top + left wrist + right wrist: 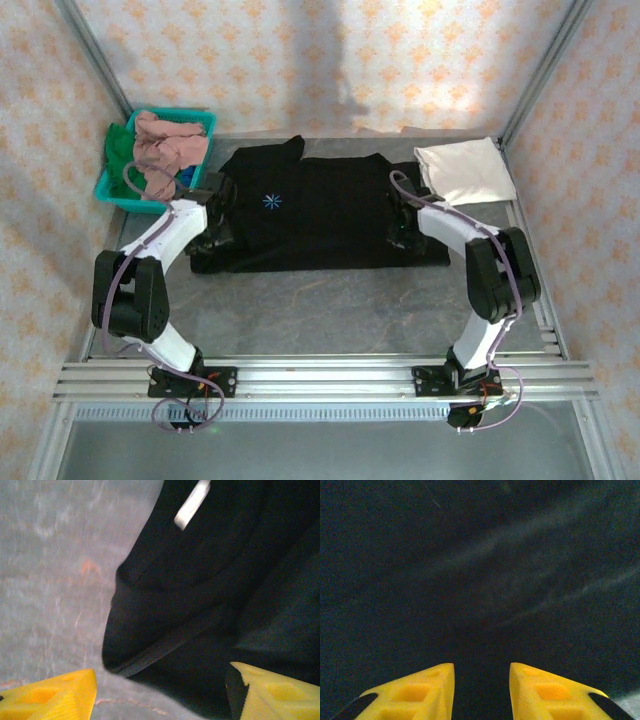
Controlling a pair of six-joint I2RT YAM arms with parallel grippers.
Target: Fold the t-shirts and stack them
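Black shirt [300, 215] lies flat mid-table [330, 310], spread wide, logo up, and looks partly folded with its near edge doubled. The cream shirt [465, 170] is already folded at the far right. Pink [165, 145], green [120, 145] and blue [187, 177] shirts are heaped in the basket [105, 185] at the far left. The black one should handle as light, limp cloth with no stiffness, so it will sag and drag, and layers may slide on each other. It's not fragile. Best hold is probably a pinch at the side edges or corners through all layers, both ends together so the fold stays square. The left arm is bent low, with the left gripper [215, 238] down at the shirt's left edge. In the wrist view the left gripper [162, 680] has its jaws wide apart, holding nothing, with the hem and bare table below. The right arm mirrors it, elbow high, with the right gripper [400, 235] at the shirt's right edge. In its wrist view the right gripper [481, 667] has its jaws parted narrowly, nothing between them, hovering close over black cloth.
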